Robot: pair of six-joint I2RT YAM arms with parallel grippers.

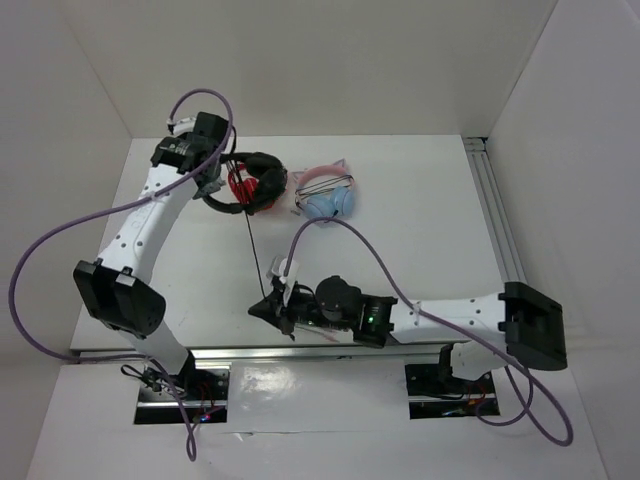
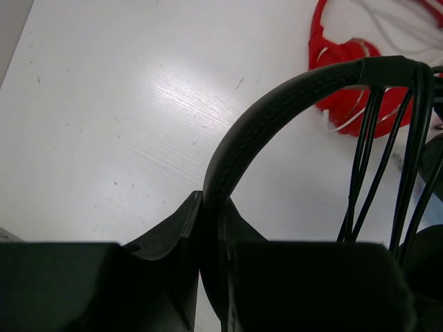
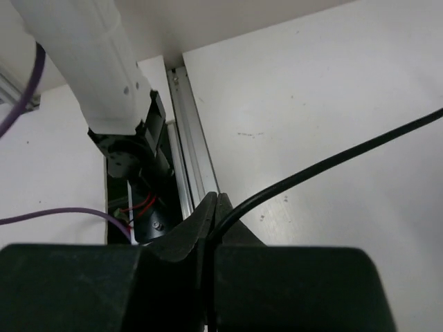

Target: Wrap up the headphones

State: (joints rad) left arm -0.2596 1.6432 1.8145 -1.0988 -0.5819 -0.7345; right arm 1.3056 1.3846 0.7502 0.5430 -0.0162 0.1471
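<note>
With left pincer (image 2: 208, 202) clamped on headphones (image 1: 268, 163) at headband (image 2: 277, 104) and right pincer (image 3: 215, 209) pinching cable (image 3: 332, 162), hold tension, lay loop beside wound strands (image 2: 363, 159).

Count on inspection: three headsets, two arms, two grippers.
On and above the table (image 1: 430, 230): one black headphones (image 1: 262, 162) held up at 11 o'clock, with one black cable (image 3: 332, 160); one red headphones (image 1: 240, 190) beside it; one blue-and-pink headphones (image 1: 328, 203) at 12 o'clock; one left gripper (image 2: 208, 204); one right gripper (image 3: 211, 207); two purple leads (image 1: 60, 225).

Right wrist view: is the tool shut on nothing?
No, the right tool is shut on the black cable, which runs up and rightward from between its tips.
</note>
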